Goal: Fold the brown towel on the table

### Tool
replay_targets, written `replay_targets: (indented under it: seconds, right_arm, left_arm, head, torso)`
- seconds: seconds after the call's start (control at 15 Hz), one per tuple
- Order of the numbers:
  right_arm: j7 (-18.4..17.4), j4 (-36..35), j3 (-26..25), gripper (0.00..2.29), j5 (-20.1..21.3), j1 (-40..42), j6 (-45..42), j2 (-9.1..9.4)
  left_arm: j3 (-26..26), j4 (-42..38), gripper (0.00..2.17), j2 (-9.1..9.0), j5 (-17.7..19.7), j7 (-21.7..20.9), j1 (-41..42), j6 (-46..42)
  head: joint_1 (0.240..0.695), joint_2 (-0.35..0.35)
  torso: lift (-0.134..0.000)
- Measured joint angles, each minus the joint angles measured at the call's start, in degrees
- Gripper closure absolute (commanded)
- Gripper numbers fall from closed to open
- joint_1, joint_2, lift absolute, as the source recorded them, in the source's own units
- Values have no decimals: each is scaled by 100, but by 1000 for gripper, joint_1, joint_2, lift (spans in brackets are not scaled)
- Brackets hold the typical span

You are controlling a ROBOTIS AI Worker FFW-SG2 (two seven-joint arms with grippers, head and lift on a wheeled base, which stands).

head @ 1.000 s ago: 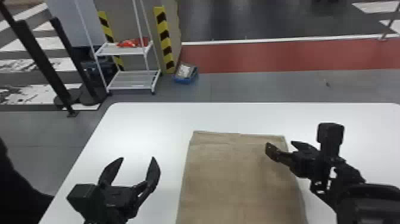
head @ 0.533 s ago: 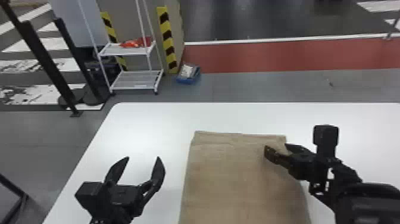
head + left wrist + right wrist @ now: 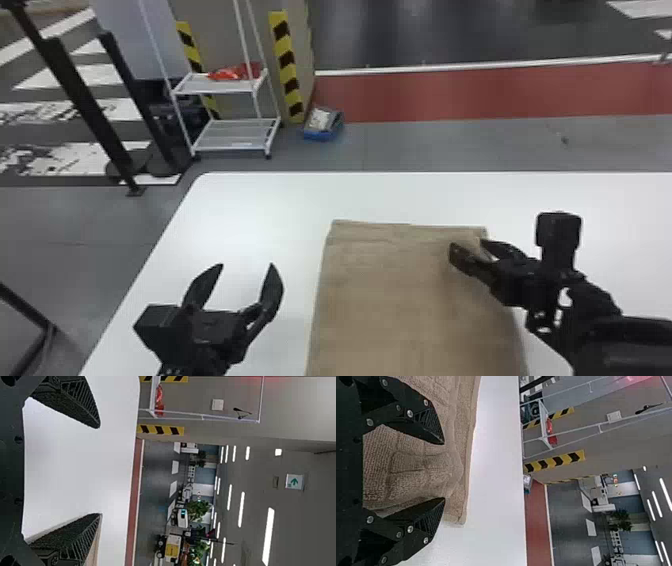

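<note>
My right gripper sits open around a puckered fold of brown cloth towel.
The right wrist view gives me that raised fold between parted fingers; the head view puts it near the towel's far right corner, my left gripper open beside the towel over the smooth white table; beyond the fingers, a white metal rack; the left wrist view adds a green arrow sign.

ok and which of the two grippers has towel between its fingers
The right gripper: brown towel bunches up between its open fingers, while the left gripper is off to the towel's left.
</note>
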Motion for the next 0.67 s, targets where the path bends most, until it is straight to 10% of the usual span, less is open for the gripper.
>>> replay_targets:
  seconds: [0.13,0.4,0.67]
  right_arm:
    - [3,-94,5,559,5,35,-11,0]
    - [123,-117,65,1531,81,39,1,0]
    - [148,-407,94,1538,46,213,22,0]
  left_arm:
    - [5,2,83,0,1,-17,8,-11]
    - [23,5,83,0,3,-27,23,-20]
    - [28,6,83,1,4,-27,34,-31]
  head:
    - [695,163]
    - [695,173]
    - [695,180]
  torso:
    - [-113]
    - [-113]
    - [-113]
